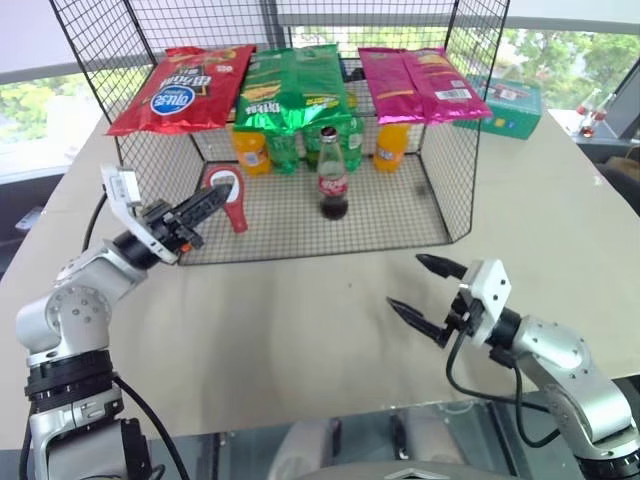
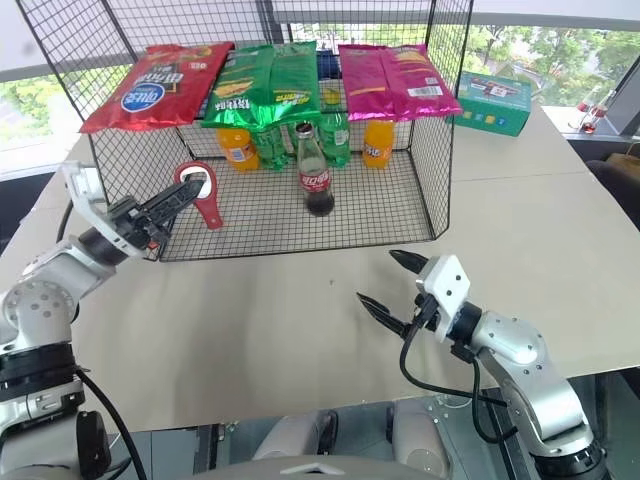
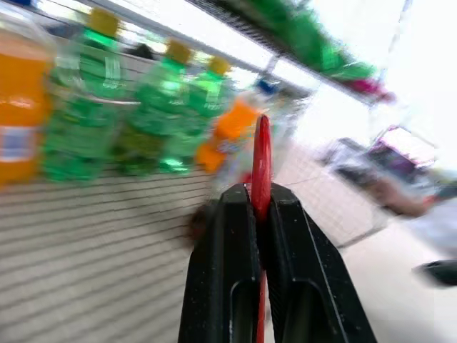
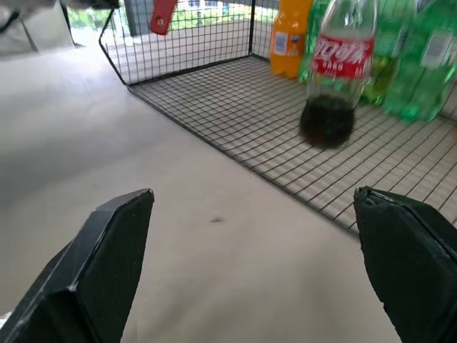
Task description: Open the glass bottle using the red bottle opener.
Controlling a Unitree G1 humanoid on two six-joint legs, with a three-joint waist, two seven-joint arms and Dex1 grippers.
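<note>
Nearest, the right gripper [image 1: 428,287] hovers over the table [image 1: 300,330] with fingers spread wide, holding nothing. To the left, the left gripper [image 1: 205,207] is clamped on the red bottle opener [image 1: 226,192], ring head uppermost, at the front edge of the wire rack [image 1: 440,150]. Farther in, the glass bottle [image 1: 332,176] stands upright and capped on the rack floor, unsupported. Risk: levering before the right gripper steadies it would likely tip the bottle; the thin pinch may let the opener twist.
</note>
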